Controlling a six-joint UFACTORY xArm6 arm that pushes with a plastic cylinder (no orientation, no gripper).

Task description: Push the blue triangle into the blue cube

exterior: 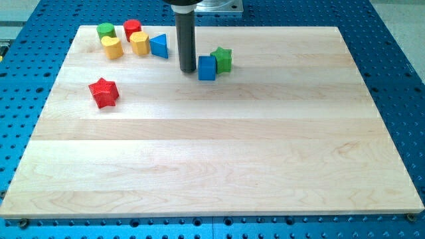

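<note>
Two blue blocks are concerned by the task, and they are not yet brought together. The blue triangle (pixel 159 46) is seen near the view's top left, just beside the yellow block (pixel 139 42) on its left, perhaps touching it. The blue cube (pixel 207 68) stands further to the view's right, touching the green star (pixel 222 59) behind it. Between the two blue blocks a bare strip of the wooden board (pixel 212 166) is visible, and my tip (pixel 188 70) is placed in this strip, just beside the cube's left face (whether contact is made cannot be told). The tip is therefore on the wrong side of the triangle for pushing it toward the cube; it is judged that the task is hardly begun, and the whole push is left to do. The tip must be carried round to the triangle's left, where the yellow block leaves little room.

No claw is present on this arm, only the dark rod, so no opening or holding can be reported.

No container is seen. The other blocks, a green cylinder (pixel 105 30), a red block (pixel 133 29), a yellow heart-like block (pixel 111 47) and a red star (pixel 103 91), lie freely on the board.
</note>
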